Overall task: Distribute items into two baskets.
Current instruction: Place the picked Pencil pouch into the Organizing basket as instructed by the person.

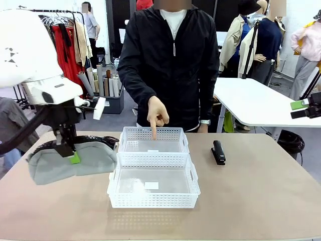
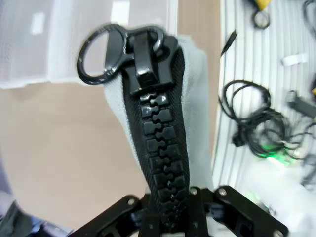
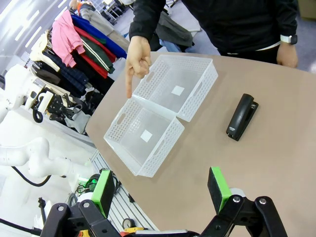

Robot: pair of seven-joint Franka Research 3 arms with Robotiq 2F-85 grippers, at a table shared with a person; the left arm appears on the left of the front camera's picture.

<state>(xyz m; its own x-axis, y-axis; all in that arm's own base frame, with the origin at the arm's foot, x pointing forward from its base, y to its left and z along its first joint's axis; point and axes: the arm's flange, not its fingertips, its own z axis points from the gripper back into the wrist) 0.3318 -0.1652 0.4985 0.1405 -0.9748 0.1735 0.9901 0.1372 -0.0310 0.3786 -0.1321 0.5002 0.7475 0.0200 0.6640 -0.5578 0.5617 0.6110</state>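
The left jaws are clenching the top edge of the grey bag (image 1: 93,161), gripping along its black zipper (image 2: 159,148); in the left wrist view the zipper's ring pull (image 2: 101,55) is sitting at the far end of the bag. The bag is hanging above the left of the surface (image 1: 251,201), just beside the baskets, with its black strap (image 1: 98,139) bunching on top. The right jaws are standing released, gripping nothing, and are hovering above the surface. The two baskets are sitting at the middle, touching: the far basket (image 1: 125,142) and the near basket (image 1: 150,201). The person's hand (image 1: 157,113) is pointing one finger down into the far basket. The stapler (image 1: 218,152) is lying to the right of the far basket, apart from it.
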